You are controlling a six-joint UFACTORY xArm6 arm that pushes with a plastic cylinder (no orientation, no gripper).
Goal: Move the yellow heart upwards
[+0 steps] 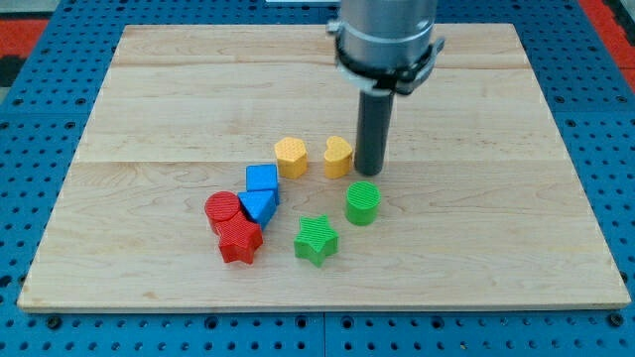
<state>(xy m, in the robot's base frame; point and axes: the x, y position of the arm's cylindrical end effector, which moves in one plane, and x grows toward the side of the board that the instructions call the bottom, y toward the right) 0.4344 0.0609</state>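
Observation:
The yellow heart [337, 157] lies near the middle of the wooden board [169, 89]. My tip [368, 173] stands just to the view's right of the heart, touching or nearly touching its side. A yellow hexagon-like block [291, 156] sits just to the heart's left. A green cylinder [363, 202] lies just below my tip.
A green star [317, 239] lies below the heart. At lower left a cluster holds a blue cube [262, 179], a blue triangle [258, 205], a red cylinder [222, 209] and a red star [239, 239]. The board rests on a blue pegboard [40, 119].

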